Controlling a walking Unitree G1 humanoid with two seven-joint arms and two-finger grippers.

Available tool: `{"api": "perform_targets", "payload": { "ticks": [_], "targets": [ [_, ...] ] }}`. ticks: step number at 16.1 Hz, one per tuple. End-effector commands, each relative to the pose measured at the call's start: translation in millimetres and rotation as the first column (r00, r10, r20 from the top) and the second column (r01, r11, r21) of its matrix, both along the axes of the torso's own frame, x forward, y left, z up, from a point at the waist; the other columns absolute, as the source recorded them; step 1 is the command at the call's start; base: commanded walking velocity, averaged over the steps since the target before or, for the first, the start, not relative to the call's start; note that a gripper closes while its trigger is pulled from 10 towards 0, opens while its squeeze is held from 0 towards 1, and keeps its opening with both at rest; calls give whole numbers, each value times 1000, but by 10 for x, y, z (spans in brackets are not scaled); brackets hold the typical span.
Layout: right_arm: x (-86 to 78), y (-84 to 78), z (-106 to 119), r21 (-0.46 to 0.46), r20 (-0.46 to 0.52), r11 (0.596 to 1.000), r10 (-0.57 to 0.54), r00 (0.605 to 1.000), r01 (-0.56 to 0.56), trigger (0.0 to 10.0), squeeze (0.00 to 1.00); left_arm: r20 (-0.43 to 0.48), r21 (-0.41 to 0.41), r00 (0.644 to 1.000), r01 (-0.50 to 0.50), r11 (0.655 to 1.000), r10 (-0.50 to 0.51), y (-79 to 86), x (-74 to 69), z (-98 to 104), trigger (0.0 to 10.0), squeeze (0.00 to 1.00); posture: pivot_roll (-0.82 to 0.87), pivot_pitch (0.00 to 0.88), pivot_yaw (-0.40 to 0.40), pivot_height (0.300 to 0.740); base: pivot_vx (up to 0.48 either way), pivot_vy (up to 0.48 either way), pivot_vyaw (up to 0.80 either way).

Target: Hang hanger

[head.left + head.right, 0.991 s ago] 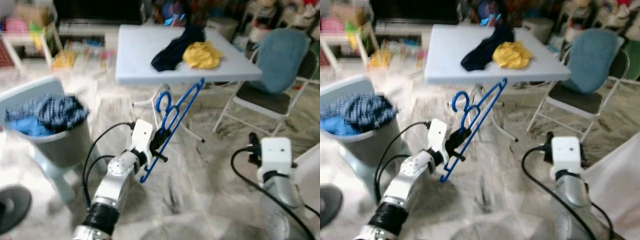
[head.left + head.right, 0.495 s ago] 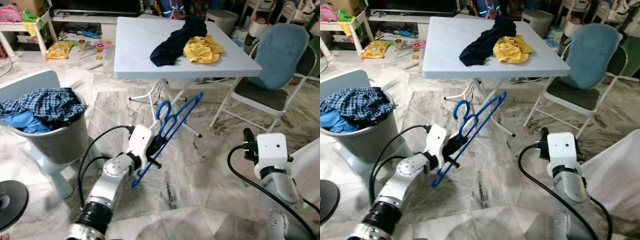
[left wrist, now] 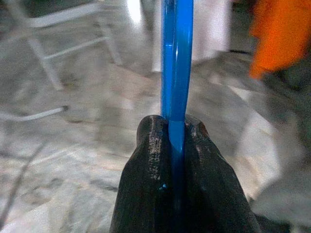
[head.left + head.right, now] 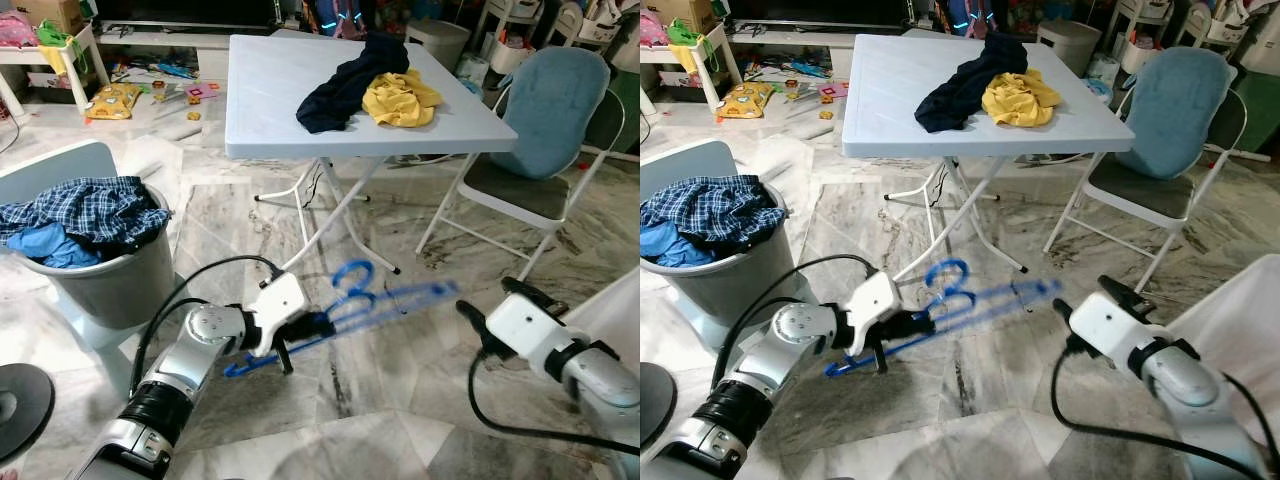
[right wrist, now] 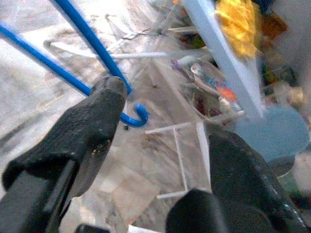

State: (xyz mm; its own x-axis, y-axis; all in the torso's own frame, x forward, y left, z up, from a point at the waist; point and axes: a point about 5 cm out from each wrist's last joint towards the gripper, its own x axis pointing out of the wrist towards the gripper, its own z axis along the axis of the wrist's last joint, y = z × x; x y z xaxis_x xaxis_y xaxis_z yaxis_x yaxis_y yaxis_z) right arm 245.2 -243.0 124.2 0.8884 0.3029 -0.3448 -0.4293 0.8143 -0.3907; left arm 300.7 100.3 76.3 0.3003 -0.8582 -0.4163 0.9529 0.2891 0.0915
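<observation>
Low over the marble floor (image 4: 400, 200), in front of the folding table (image 4: 270, 110), left gripper (image 4: 318, 326) is clamped on the blue hanger (image 4: 350, 312). Left wrist view confirms it: both black fingers (image 3: 150, 160) pinch the blue bar between them. Hanger lies near-horizontal, motion-blurred, hook (image 4: 945, 276) up on its table-facing side, far end pointing toward the right gripper (image 4: 1080, 298). It's off the floor and hanging on nothing.

Right gripper is just beside the hanger's far tip, fingers spread wide with a clear gap, holding nothing. Right wrist view shows the blue bars (image 5: 77, 29) past one finger (image 5: 82, 131); can't tell if they touch.

On the table: dark garment (image 4: 345, 85) and yellow garment (image 4: 402, 98), touching each other. Grey bin (image 4: 110, 285) on robot's left, stuffed with plaid and blue clothes (image 4: 85, 215). Folding chair with blue backrest (image 4: 545, 100) to the right of the table. Toys and clutter (image 4: 130, 95) on the floor behind.
</observation>
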Motion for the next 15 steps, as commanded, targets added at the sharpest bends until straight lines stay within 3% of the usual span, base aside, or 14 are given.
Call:
{"api": "perform_targets", "payload": {
  "ticks": [1,3,5,8,15],
  "targets": [
    [-17,10,27,-21,-1,999,36,999,-36,10000,0,17,13,999,44,999,-44,-26,19,53,10000,0,56,0,-97,740,0,0,0],
    [-102,35,117,-62,-156,959,264,952,-276,10000,0,-3,10,979,206,979,-206,-125,-29,85,10000,0,42,0,-87,740,0,0,0],
    [-106,55,143,-70,-210,927,347,914,-368,10000,0,-2,1,963,268,963,-268,-196,-44,109,10000,0,35,0,-79,740,0,0,0],
    [-113,127,149,-64,-285,873,449,847,-484,10000,0,5,7,942,337,942,-337,-273,-64,118,10000,0,27,0,-70,740,0,0,0],
    [-181,215,89,-41,-444,774,552,706,-631,10000,0,27,22,926,376,926,-377,-339,-63,106,10000,0,26,0,-68,740,0,0,0]
  ]
}}
